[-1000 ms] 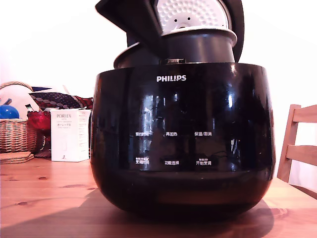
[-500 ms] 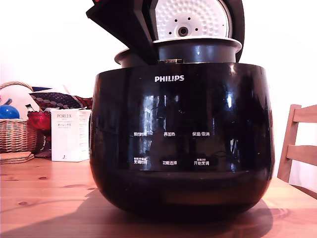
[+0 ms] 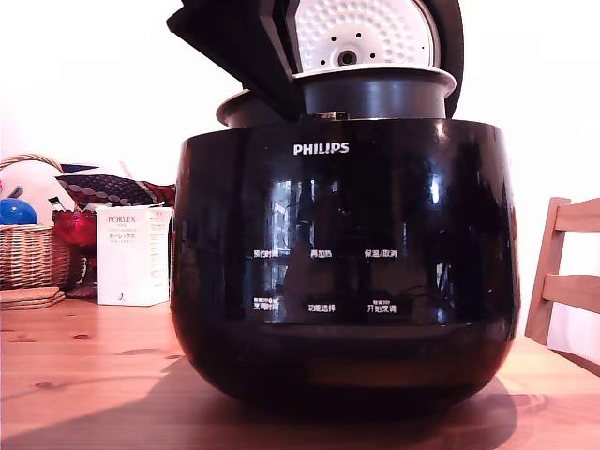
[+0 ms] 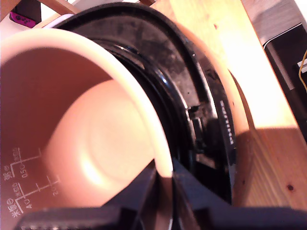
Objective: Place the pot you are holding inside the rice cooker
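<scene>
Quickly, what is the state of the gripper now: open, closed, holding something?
Gripper: closed on the rim of the pot, holding it partly lowered into the rice cooker.

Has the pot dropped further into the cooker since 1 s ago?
Yes. In the exterior view the pot now sits lower and more level against the rice cooker top edge, with less wall showing, rim still above it.
</scene>
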Robot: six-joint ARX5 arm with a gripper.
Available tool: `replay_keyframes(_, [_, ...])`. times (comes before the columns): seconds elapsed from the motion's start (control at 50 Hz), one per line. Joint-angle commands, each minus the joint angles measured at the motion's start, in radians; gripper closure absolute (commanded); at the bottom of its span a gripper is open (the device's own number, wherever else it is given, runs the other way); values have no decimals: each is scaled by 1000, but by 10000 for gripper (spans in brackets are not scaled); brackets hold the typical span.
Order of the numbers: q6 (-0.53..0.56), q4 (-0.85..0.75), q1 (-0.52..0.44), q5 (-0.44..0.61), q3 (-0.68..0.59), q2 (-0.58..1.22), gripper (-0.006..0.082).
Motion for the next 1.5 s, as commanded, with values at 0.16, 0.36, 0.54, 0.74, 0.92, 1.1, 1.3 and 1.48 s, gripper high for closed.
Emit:
replay_keyframes(0.16, [-11,-12,-6,35,3,-43,698])
replay_keyframes(0.36, [-17,-12,-2,46,3,-43,667])
replay_keyframes(0.54, [-30,-15,-2,48,3,-43,668])
replay_keyframes(0.74, [-76,-9,-2,47,3,-49,668])
replay_keyframes(0.92, [-134,-4,7,37,5,-90,710])
replay_keyframes(1.1, [-286,2,60,-10,5,-174,790])
replay_keyframes(1.3, [-461,73,231,-85,5,-256,790])
replay_keyframes(1.48, [-648,169,431,-172,5,-275,790])
